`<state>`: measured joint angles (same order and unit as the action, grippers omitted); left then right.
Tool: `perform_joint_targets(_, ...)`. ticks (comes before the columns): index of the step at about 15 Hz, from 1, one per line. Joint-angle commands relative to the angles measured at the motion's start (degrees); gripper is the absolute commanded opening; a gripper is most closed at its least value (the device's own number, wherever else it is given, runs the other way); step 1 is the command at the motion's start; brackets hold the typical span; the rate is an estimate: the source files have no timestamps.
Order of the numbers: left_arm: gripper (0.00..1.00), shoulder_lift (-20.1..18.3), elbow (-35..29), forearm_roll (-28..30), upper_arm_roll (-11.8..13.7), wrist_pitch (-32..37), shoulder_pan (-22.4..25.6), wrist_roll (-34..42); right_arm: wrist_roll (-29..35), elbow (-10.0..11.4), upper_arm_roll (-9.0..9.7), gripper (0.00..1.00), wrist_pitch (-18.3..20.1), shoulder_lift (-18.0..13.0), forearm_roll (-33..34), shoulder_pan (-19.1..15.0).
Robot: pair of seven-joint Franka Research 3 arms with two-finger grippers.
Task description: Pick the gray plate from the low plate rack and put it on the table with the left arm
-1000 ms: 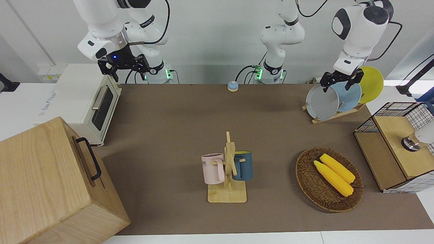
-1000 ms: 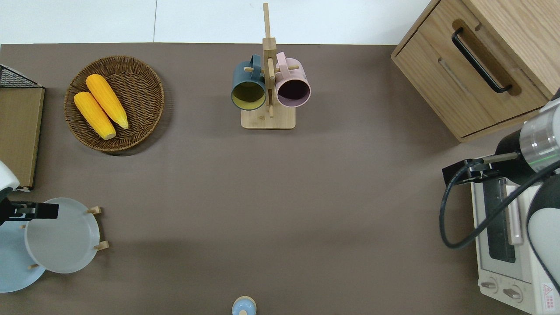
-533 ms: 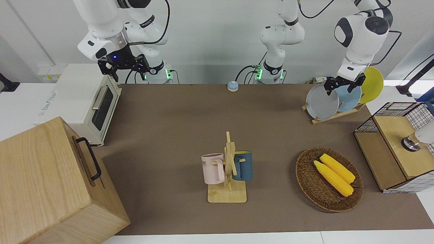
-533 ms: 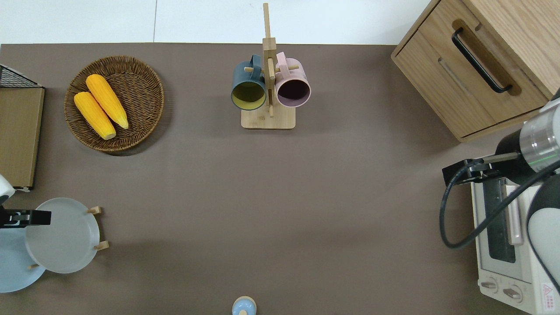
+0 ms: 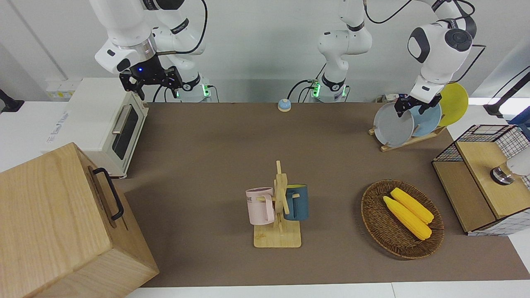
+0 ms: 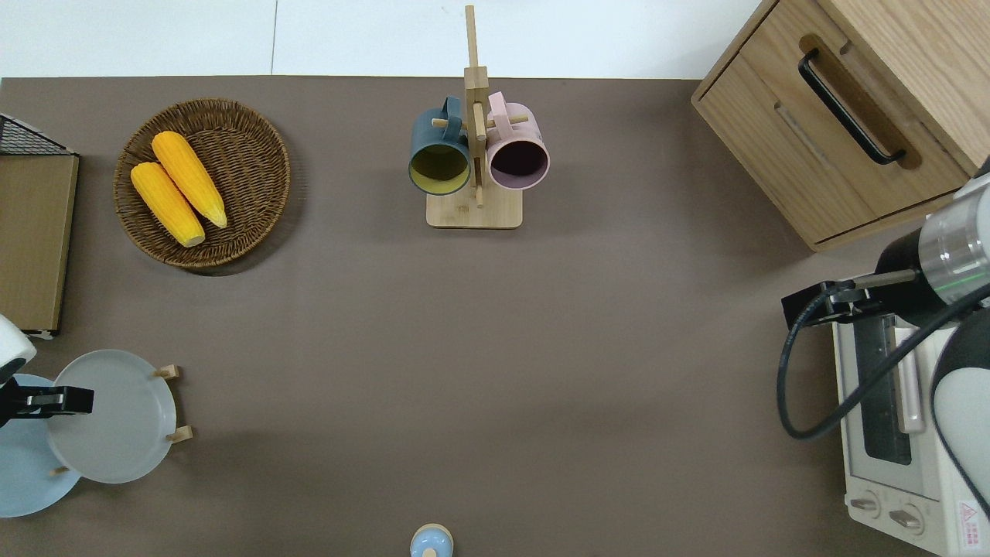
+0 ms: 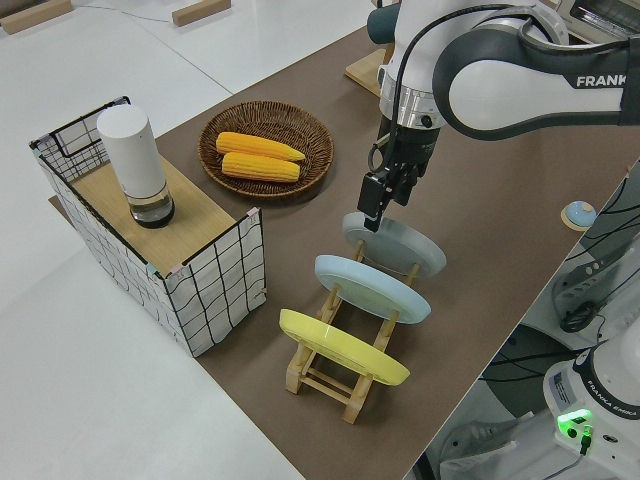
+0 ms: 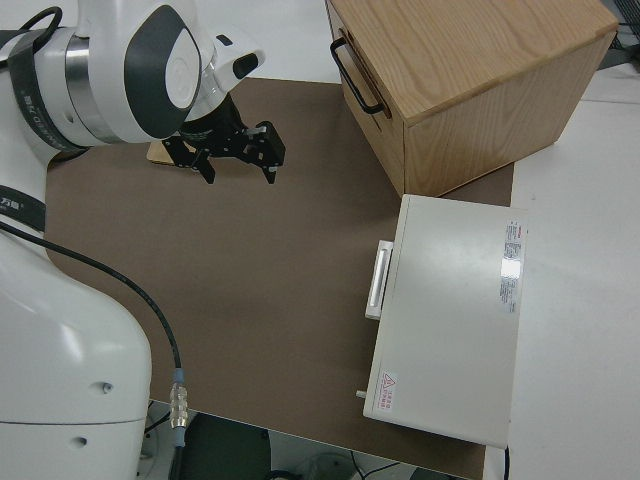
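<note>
Left hand (image 7: 372, 213) at gray plate (image 7: 408, 248) rim

The left gripper (image 5: 408, 108) is dropping lower onto the top rim of the gray plate (image 5: 391, 126), sliding toward the sky-blue plate (image 5: 426, 118).

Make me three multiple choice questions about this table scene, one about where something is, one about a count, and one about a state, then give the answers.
1. Where is the gray plate?
A. In the low plate rack
B. Flat on the table
C. In the wicker basket

2. How many plates stand in the rack?
A. One
B. Two
C. Three

3. What is the left hand doing?
A. Parked by the oven
B. At the gray plate's upper rim
C. Carrying a mug

Answers: 1 A, the plate stands tilted between the pegs. 2 C, gray, sky-blue plate and yellow plate. 3 B, the left side view shows it at that rim.
</note>
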<state>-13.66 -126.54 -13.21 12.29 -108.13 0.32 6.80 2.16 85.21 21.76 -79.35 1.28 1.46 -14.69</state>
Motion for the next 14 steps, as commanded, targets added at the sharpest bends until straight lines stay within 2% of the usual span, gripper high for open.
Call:
perform_joint_targets(1, 0.61, -1.90, -2.39, -1.12, 0.81, -0.33, -0.59, -0.21, 0.74, -0.57, 1.36, 0.983, 0.87, -0.14, 0.47, -1.48)
perform_joint_targets(5, 0.18, -1.90, -2.39, -1.12, 0.98, -0.24, -0.50, -0.30, 0.74, -0.57, 1.36, 0.983, 0.87, -0.14, 0.47, -1.48)
perform_joint_targets(7, 0.00, -1.81, -2.39, -1.12, 1.07, -0.24, -0.59, -0.21, 0.74, -0.57, 1.36, 0.983, 0.87, -0.14, 0.47, -1.48)
perform_joint_targets(14, 0.00, -1.72, -2.22, -1.20, 1.07, -0.24, -0.59, -0.21, 0.74, -0.57, 1.36, 0.983, 0.87, -0.14, 0.38, -1.48)
